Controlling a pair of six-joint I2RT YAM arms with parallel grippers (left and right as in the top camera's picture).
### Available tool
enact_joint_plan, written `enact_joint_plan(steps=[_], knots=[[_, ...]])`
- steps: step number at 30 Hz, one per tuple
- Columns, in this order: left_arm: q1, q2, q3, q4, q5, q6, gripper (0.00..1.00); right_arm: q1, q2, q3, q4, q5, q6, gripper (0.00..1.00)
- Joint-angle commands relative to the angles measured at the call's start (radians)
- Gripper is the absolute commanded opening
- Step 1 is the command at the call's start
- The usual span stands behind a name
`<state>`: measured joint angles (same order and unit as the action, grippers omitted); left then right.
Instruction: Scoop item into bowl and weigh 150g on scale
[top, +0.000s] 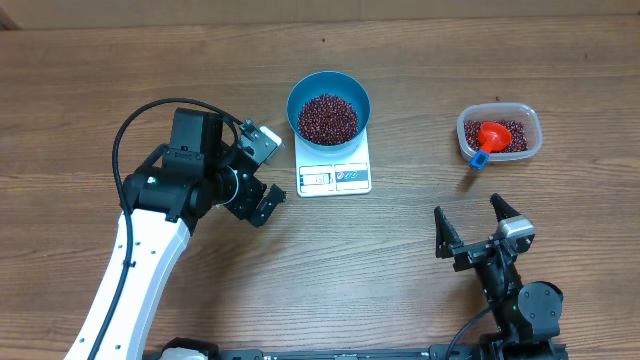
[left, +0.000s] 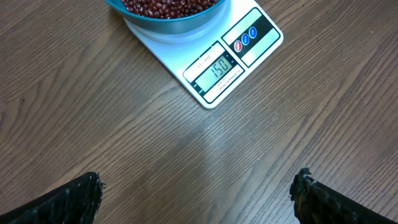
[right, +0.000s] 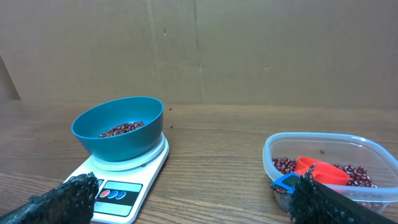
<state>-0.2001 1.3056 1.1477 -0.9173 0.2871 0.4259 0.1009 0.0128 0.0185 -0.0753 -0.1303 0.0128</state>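
The bright blue bowl stands on the white scale, with a heap of maroon beans, the item, inside it. In the left wrist view the scale's display reads 150, below the bowl's rim. My left gripper hangs open and empty just left of the scale's front edge; its jaws stand wide over bare wood. My right gripper is open and empty near the front right of the table, facing the bowl and the scale.
A clear plastic tub at the back right holds more beans and a red scoop with a blue handle tip. It appears close in the right wrist view, tub and scoop. A cardboard wall closes the far side.
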Motion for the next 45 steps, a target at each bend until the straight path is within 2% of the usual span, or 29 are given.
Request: enact_joint_plan(steps=[1, 18, 21, 22, 24, 29, 33, 34, 37, 41, 45], knots=[[0.007, 0.002, 0.003, 0.001, -0.002, 0.008, 1.00, 0.006, -0.010, -0.011, 0.005, 0.006, 0.006, 1.00], [0.007, 0.002, -0.001, 0.000, 0.000, 0.006, 1.00, 0.006, -0.010, -0.011, 0.005, 0.006, 0.006, 1.00], [0.007, -0.008, -0.013, 0.005, 0.001, -0.042, 0.93, 0.006, -0.010, -0.011, 0.005, 0.006, 0.006, 1.00], [0.007, -0.025, -0.021, 0.021, 0.002, -0.065, 1.00, 0.006, -0.010, -0.011, 0.005, 0.006, 0.006, 1.00], [0.005, -0.062, -0.045, 0.059, -0.006, -0.064, 1.00, 0.006, -0.010, -0.011, 0.005, 0.006, 0.006, 1.00], [0.005, -0.206, -0.190, 0.262, -0.066, -0.074, 1.00, 0.006, -0.010, -0.011, 0.005, 0.006, 0.006, 1.00], [0.005, -0.346, -0.363, 0.502, -0.167, -0.183, 1.00, 0.006, -0.010, -0.011, 0.005, 0.006, 0.006, 1.00], [0.005, -0.416, -0.459, 0.634, -0.201, -0.224, 1.00, 0.006, -0.010, -0.011, 0.005, 0.006, 0.006, 1.00], [0.006, -0.514, -0.587, 0.795, -0.239, -0.233, 1.00, 0.006, -0.010, -0.011, 0.005, 0.006, 0.006, 1.00], [0.006, -0.626, -0.702, 0.915, -0.289, -0.233, 1.00, 0.006, -0.010, -0.011, 0.005, 0.006, 0.006, 1.00], [0.012, -0.737, -0.793, 0.961, -0.291, -0.253, 1.00, 0.006, -0.010, -0.011, 0.005, 0.006, 0.006, 1.00]])
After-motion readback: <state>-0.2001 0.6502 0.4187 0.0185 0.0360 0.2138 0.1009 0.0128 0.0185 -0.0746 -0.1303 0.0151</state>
